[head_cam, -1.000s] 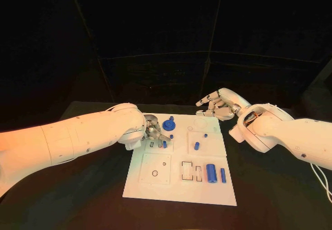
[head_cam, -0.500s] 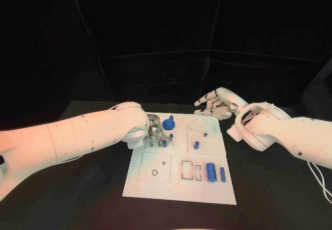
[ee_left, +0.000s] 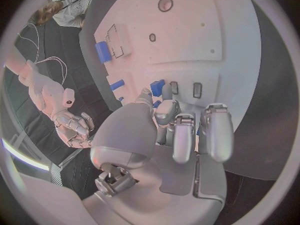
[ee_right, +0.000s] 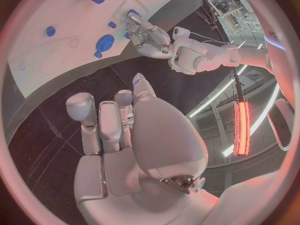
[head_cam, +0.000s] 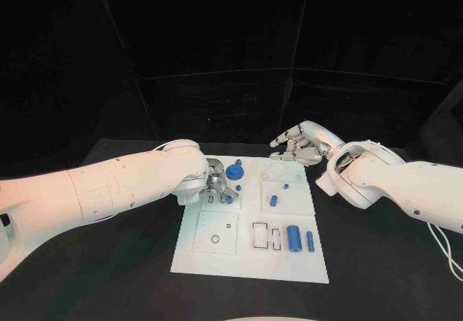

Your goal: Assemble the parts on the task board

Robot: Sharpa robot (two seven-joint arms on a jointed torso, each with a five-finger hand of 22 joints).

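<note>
- Now you see the white rectangular task board (head_cam: 253, 257) lying in the middle of the black table (head_cam: 126, 267), with its long side running away from the robot.
- Your left hand (head_cam: 214, 185) is down over the far left part of the board, next to the round blue gear-like part (head_cam: 236, 176), which stands just beside its fingers.
- From the left wrist view, the left hand's (ee_left: 178, 135) fingers (ee_left: 215, 130) are curled downward toward the board, and a small blue part (ee_left: 157, 88) lies between the thumb tip and the fingers; I cannot tell if the hand really pinches it or only touches it.
- Your right hand (head_cam: 297, 148) hovers over the far right part of the board, not touching any part.
- From the right wrist view, the right hand's (ee_right: 119, 135) fingers (ee_right: 84, 117) are spread a little apart and hold nothing.
- On the right middle field of the board you find a short blue peg (head_cam: 274, 200) and a smaller blue stud (head_cam: 286, 187) near it.
- On the near right field, a thick blue cylinder (head_cam: 293, 239) lies beside a thin blue pin (head_cam: 310, 241), both along the board's length, close together but apart.
- Left of the cylinder are two narrow rectangular slots (head_cam: 260, 234) in the board.
</note>
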